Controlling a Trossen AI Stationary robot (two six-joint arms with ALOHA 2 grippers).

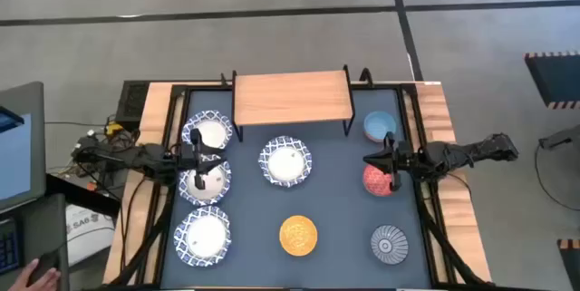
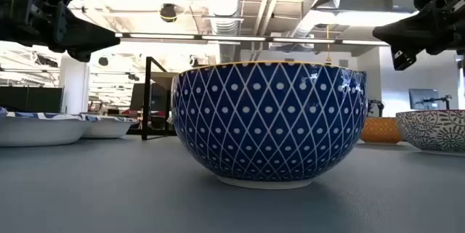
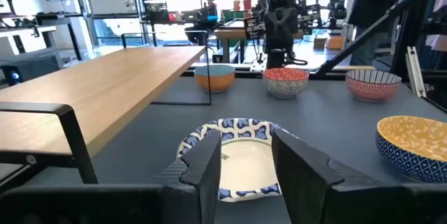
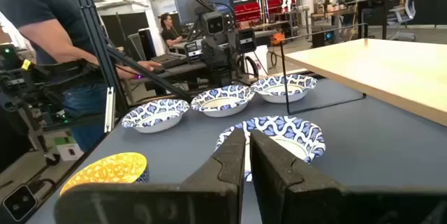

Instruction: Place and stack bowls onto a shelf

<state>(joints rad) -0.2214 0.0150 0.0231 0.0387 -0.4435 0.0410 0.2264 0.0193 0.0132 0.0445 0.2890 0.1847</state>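
Observation:
The wooden-topped shelf stands at the table's far middle on thin black legs. Four blue-and-white bowls rest on the table: three at the left and one in the centre. At the right sit the light blue bowl, the red bowl and the striped bowl. The yellow bowl sits near middle. My left gripper hovers open over the two far left bowls, facing the centre bowl. My right gripper hovers shut by the red bowl.
Black frame rails and wooden strips run along both table sides. People stand beyond the table. A monitor and cables lie off the left edge. Bare tabletop lies between the centre bowl and the red bowl.

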